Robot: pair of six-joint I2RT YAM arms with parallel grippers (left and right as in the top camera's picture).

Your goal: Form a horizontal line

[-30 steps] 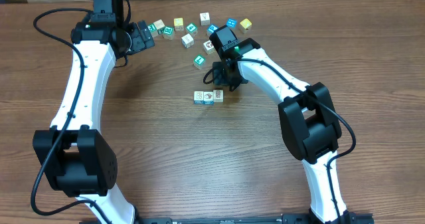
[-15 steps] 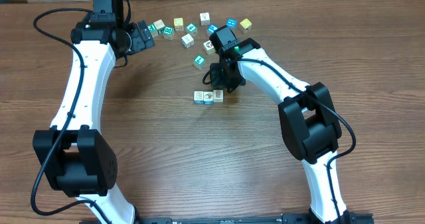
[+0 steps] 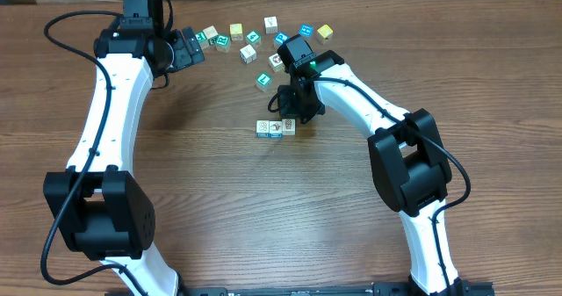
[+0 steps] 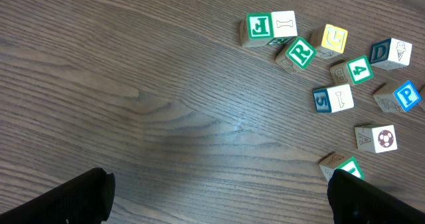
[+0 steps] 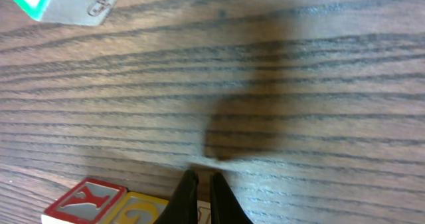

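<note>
The row of small white-faced, teal-sided wooden cubes (image 3: 275, 128) lies near the middle of the brown wood-grain table (image 3: 219, 199). The right gripper (image 5: 201, 181) hangs just behind it — black fingers pressed together, gripping nothing. The left gripper (image 3: 191, 50) stands wide open and empty at the far side, beside the loose lettered cubes (image 3: 253, 37) — well apart from the row.

table (image 3: 219, 208): matt grained wood | horizontal line (image 3: 275, 128): painted wood | arm shells (image 3: 114, 111): glossy plastic
</note>
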